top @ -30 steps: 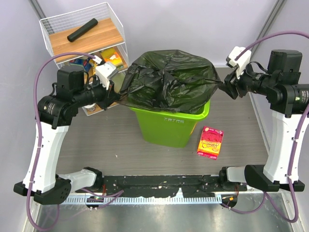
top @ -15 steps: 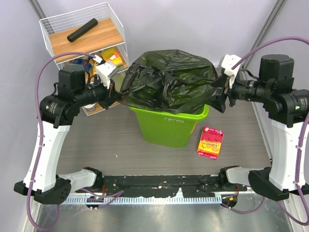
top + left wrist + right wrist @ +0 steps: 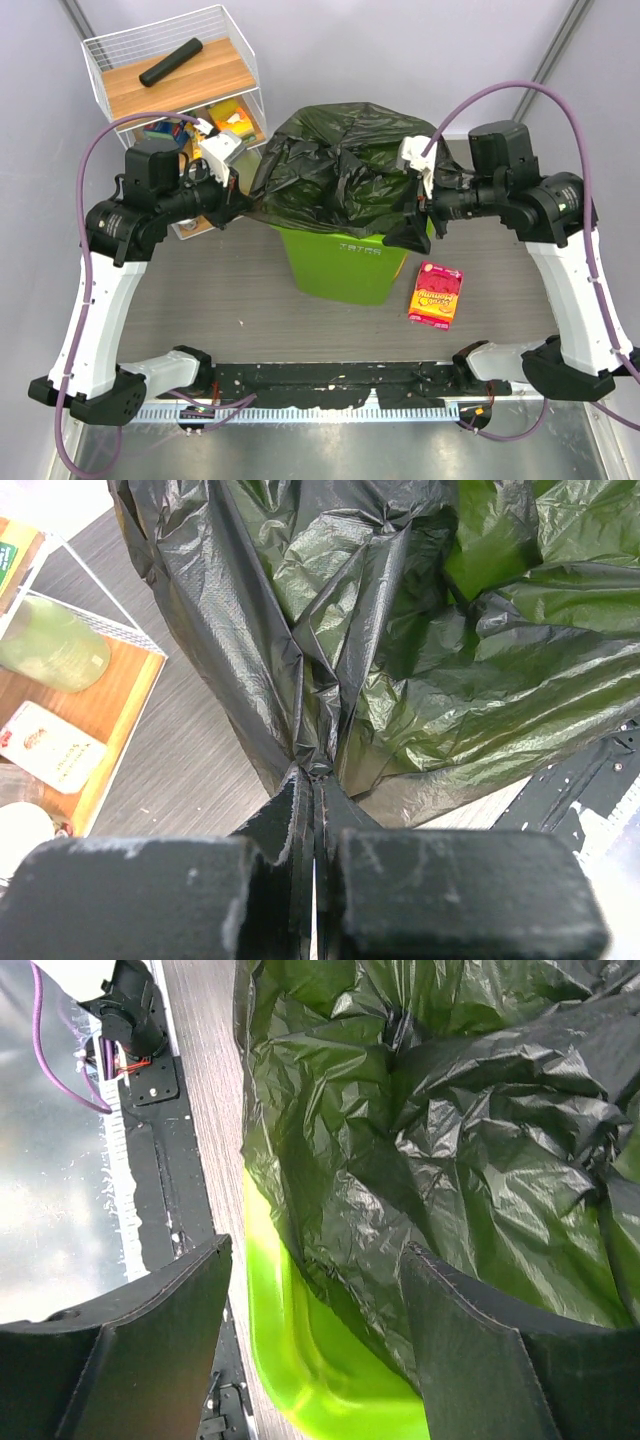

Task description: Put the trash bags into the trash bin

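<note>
- Bag [image 3: 345,165] of thin, glossy, crinkled black plastic, heaped over the mouth of a bright lime-green, tapered rectangular plastic bin [image 3: 345,268] and hung past the rim on both left and right sides.
- Stood about midway between the tabletop's [image 3: 220,290] left and right edges, that bin, with small embossed lettering facing the near edge.
- Left gripper [image 3: 235,200]: closed tight on a gathered pinch of the bag's left edge, held out beyond the bin toward the left edge of the tabletop; film stretched taut from pinch to bin.
- Right gripper [image 3: 415,215]: spread wide at the bin's right rim, black fingers [image 3: 160,1340] apart with bag folds and green rim between them; contact with either could not be told.
- Lay flat near the bin's right side, toward the right edge: a red and pink snack packet [image 3: 436,293].
- Sat in the far left corner: a white wire rack [image 3: 235,35] with a wooden shelf, a slim rolled black cylinder [image 3: 170,61] on top.
</note>
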`<action>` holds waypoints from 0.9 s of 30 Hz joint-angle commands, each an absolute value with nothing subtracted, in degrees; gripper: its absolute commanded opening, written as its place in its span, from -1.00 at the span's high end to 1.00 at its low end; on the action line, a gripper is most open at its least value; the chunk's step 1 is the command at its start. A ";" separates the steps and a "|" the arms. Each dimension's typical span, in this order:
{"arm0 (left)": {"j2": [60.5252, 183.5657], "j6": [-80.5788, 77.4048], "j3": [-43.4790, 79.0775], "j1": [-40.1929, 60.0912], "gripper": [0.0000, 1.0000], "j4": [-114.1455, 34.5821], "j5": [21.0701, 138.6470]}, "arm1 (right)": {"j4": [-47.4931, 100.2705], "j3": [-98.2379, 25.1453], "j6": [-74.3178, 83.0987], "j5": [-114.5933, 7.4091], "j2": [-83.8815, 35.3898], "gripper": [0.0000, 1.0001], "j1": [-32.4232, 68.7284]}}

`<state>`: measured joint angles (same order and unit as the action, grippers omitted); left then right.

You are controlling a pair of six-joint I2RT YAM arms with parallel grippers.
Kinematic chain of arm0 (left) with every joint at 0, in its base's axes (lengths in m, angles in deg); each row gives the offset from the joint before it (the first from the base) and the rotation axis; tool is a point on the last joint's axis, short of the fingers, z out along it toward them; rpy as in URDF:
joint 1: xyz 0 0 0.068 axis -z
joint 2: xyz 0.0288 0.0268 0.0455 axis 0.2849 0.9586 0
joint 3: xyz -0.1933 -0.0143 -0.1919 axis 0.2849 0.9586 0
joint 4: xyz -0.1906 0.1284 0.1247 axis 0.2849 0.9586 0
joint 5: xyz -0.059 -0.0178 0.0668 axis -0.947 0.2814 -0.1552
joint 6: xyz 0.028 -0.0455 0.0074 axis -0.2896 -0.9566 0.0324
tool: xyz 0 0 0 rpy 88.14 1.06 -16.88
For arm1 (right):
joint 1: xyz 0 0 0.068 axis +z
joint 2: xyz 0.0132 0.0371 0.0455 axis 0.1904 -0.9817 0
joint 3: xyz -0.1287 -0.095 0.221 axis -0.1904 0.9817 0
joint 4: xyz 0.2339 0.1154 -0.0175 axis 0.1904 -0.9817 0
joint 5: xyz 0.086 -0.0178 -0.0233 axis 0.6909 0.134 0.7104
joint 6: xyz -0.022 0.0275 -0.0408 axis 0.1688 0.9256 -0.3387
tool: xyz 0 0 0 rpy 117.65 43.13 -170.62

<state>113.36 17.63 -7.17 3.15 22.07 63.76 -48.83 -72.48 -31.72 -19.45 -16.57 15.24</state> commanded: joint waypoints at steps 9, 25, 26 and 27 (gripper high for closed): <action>112.82 16.67 -8.03 2.96 1.00 20.24 64.30 | -44.91 -74.47 -30.72 -23.35 -20.51 -0.44 21.63; 112.03 17.20 -6.36 2.96 1.00 20.24 64.48 | -45.35 -76.93 -30.55 -24.14 -19.98 0.59 22.51; 111.94 17.20 -6.27 2.96 1.00 20.15 64.48 | -45.35 -77.01 -30.55 -24.06 -19.98 0.65 22.51; 111.86 17.20 -6.10 2.96 1.00 20.07 64.48 | -45.35 -77.36 -30.55 -24.06 -19.98 0.67 22.42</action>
<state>113.20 17.48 -6.56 3.15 22.07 64.18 -47.36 -75.10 -30.56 -23.13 -20.90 22.61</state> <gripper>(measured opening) 0.010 0.186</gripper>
